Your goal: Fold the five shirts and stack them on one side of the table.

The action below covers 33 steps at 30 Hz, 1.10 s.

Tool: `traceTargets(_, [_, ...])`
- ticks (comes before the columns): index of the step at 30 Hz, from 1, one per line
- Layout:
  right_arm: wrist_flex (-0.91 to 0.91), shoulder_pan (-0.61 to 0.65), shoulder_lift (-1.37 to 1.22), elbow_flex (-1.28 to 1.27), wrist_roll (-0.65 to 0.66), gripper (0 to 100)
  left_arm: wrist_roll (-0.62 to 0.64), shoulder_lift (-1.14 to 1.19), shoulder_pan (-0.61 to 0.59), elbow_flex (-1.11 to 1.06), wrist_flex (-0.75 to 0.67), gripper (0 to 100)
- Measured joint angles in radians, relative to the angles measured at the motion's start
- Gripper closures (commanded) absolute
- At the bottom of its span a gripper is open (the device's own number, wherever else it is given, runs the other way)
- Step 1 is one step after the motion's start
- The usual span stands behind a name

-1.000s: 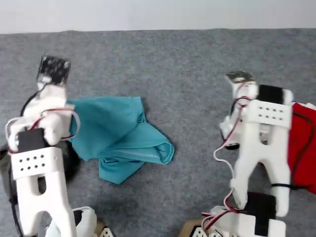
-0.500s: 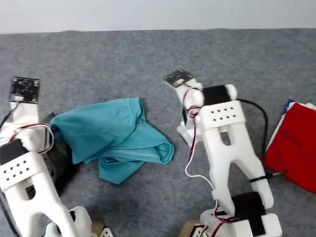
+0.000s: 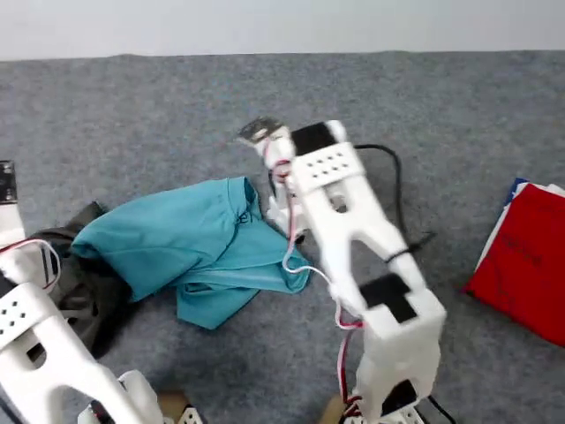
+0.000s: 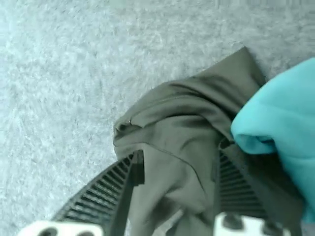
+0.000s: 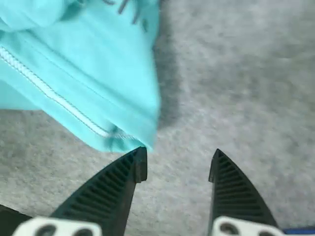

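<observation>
Grey table (image 3: 441, 115): teal shirt (image 3: 194, 238), dark shirt (image 3: 88, 300), red shirt (image 3: 530, 265).

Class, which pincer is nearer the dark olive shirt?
Left. The left pincer straddles the dark olive shirt; the right pincer is at the right edge of the teal shirt.

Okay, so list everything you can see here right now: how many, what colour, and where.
teal shirt: one, teal, crumpled mid-table, one end lying over the dark shirt
dark shirt: one, dark olive-grey, crumpled at the table's left, partly under the teal shirt
red shirt: one, red, folded, at the table's right edge
fabric edges: blue and white, peeking from under the red shirt, count unclear
table: one, grey felt-like surface
left arm: one, white, lower left
left fingers: black, open, on either side of the dark shirt
right arm: one, white, centre
right fingers: black, open, over bare table beside the teal shirt's hem
</observation>
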<state>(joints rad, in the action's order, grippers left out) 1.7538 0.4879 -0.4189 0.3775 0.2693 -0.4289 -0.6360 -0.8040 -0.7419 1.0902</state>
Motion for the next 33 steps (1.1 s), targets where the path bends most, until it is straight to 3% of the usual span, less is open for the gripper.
traceTargets(15, [0.000,0.117,-0.187,0.031,-0.057,78.5,0.000,0.000,0.000,-0.032,0.000,77])
traceTargets(20, [0.000,0.115,-0.267,0.031,-0.057,94.7,0.000,0.000,0.000,-0.032,0.000,77])
traceTargets(22, [0.000,0.112,-0.273,0.052,-0.021,99.1,0.000,0.000,0.000,-0.032,0.000,78])
traceTargets(33, [0.000,0.032,-0.239,0.324,0.103,98.8,0.000,0.000,0.000,-0.032,0.000,78])
